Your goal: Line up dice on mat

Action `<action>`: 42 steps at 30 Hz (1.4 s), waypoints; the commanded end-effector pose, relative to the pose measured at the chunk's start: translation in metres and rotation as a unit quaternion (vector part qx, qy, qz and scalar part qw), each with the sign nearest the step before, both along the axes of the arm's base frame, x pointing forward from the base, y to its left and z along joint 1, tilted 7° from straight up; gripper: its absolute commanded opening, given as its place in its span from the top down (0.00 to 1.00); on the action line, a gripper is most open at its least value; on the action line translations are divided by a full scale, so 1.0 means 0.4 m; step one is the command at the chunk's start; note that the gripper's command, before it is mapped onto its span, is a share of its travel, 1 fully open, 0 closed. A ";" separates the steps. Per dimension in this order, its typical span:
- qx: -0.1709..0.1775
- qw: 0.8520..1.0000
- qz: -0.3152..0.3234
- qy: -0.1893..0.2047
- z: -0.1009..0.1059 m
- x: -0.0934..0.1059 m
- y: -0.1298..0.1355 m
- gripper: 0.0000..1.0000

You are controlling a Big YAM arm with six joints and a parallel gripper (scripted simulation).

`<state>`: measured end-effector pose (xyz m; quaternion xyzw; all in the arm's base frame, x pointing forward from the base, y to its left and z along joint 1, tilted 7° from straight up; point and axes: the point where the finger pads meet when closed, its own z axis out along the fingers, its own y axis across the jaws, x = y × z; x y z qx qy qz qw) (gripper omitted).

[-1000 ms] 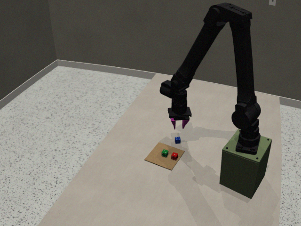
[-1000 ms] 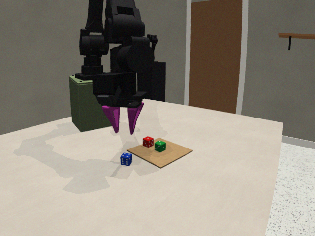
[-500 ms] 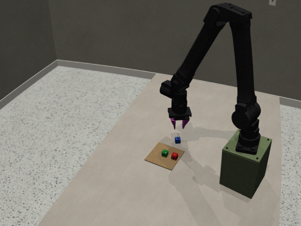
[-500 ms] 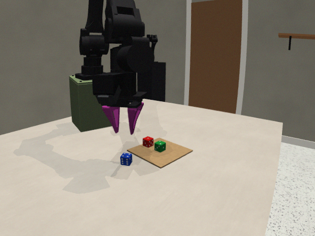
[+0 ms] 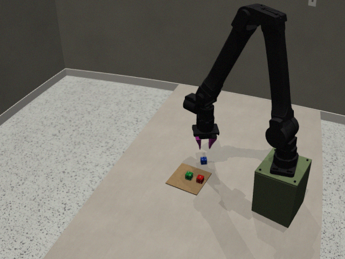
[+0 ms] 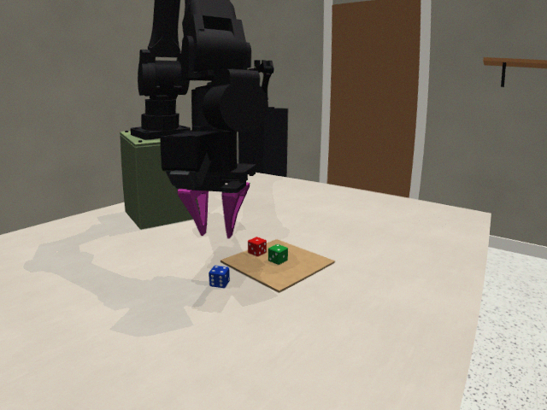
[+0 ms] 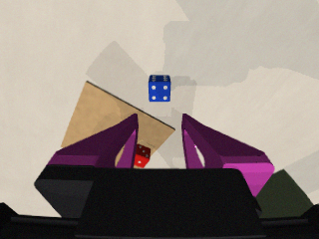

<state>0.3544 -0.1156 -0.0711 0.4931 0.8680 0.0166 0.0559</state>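
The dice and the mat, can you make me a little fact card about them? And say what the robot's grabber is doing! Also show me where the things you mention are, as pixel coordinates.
Mat: brown (image 5: 177, 182) (image 6: 293, 273) (image 7: 87, 121), flat on the table
Red die: (image 5: 200, 179) (image 6: 256, 246) (image 7: 142, 159) on the mat, one dot on top
Green die: (image 5: 188, 175) (image 6: 278, 254) on the mat, farther from the robot's base than the red one
Green die's top number: too small to be sure
Blue die: (image 5: 203, 161) (image 6: 219, 277) (image 7: 159, 90) on the table beside the mat, four dots on top
Gripper: (image 5: 204, 148) (image 6: 215, 236) (image 7: 159, 117) open, above the table, holding nothing

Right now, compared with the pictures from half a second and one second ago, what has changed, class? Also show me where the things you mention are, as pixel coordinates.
Nothing visibly changed. The fingers (image 5: 204, 148) (image 6: 215, 236) hold nothing. The blue die (image 5: 203, 160) (image 6: 219, 276) (image 7: 159, 89) stayed off the mat (image 5: 178, 184) (image 6: 287, 275) (image 7: 82, 119), the red (image 5: 200, 178) (image 6: 256, 246) (image 7: 143, 155) and green dice (image 5: 188, 175) (image 6: 278, 254) on it.
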 end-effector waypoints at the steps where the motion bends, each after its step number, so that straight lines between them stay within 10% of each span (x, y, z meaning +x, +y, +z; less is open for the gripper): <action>1: -0.002 1.000 -0.003 -0.012 0.002 0.032 -0.006 0.61; 42: -0.002 1.000 0.001 -0.010 -0.110 0.046 -0.002 0.61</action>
